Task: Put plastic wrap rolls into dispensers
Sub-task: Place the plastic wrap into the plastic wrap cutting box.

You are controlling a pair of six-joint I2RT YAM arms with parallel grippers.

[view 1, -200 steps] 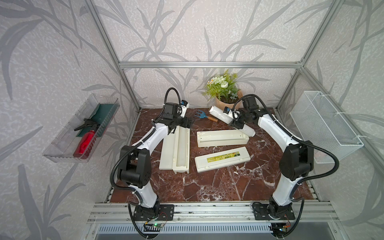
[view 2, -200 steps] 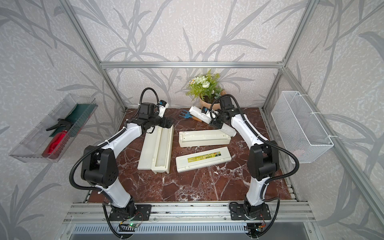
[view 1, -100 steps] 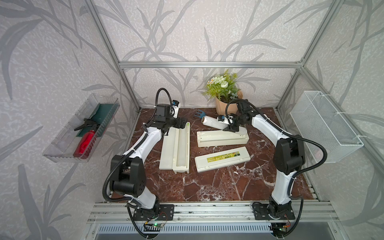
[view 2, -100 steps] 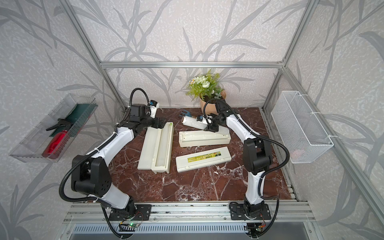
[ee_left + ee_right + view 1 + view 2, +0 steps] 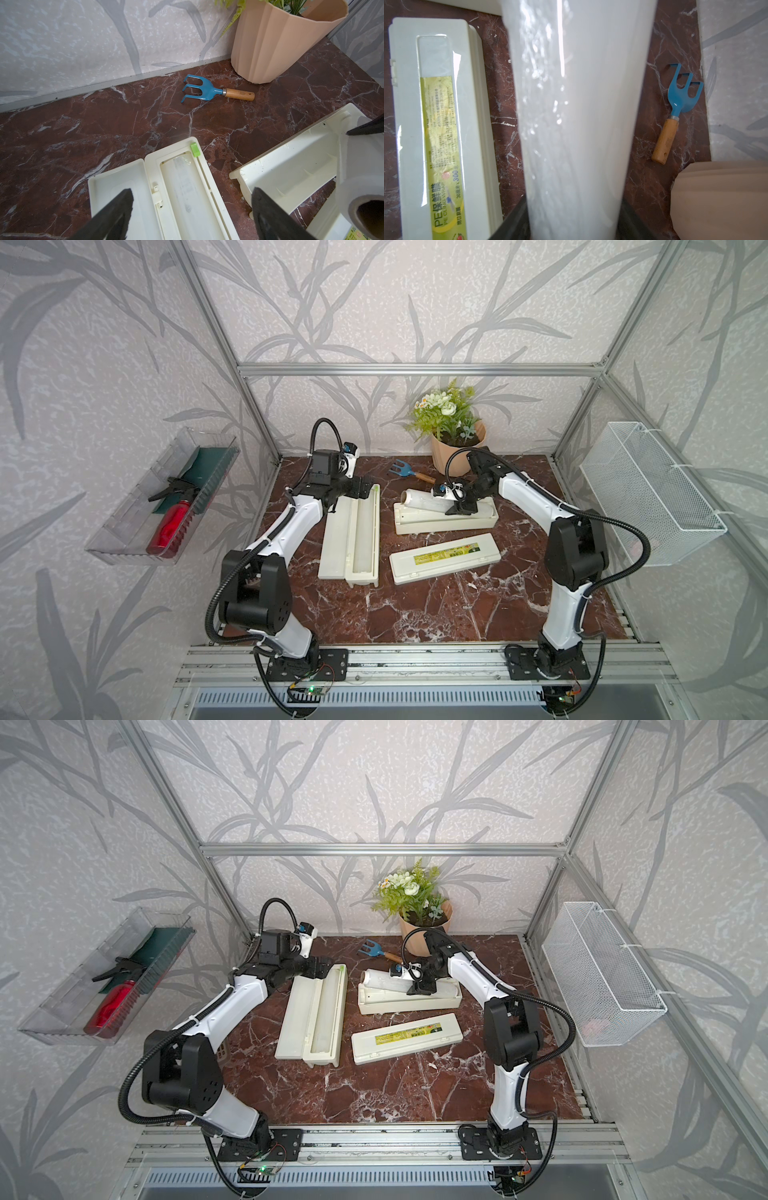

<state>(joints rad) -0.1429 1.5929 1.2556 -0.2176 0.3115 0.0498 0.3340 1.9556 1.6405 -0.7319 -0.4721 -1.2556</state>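
Right end effector (image 5: 459, 508): pinching the plastic wrap roll (image 5: 424, 499) around its middle. The right wrist view shows one black finger on either side of the glossy film.
Held roll: tilted over the far dispenser (image 5: 440, 526), which lies open. The end nearer the left arm is raised above the trough's end wall, and the other end sits low in the trough. I cannot tell whether that low end touches the bottom.
Left end effector (image 5: 191, 216): spread wide and empty, poised above the far end of the left dispenser (image 5: 332, 531).
Left dispenser: open, with the lid folded flat on the left arm's side. The second roll (image 5: 185, 187) lies in its trough, with a green tab (image 5: 194, 149) at the far corner.
Labelled box (image 5: 444, 558): flat with its yellow-green label facing up, in front of the far dispenser, with bare tabletop (image 5: 415, 605) between them. I cannot tell whether it is a closed box or only a lid.
Back of tabletop: a blue hand rake (image 5: 401, 469) with a wooden handle lies just beside the peach flower pot (image 5: 453, 456).
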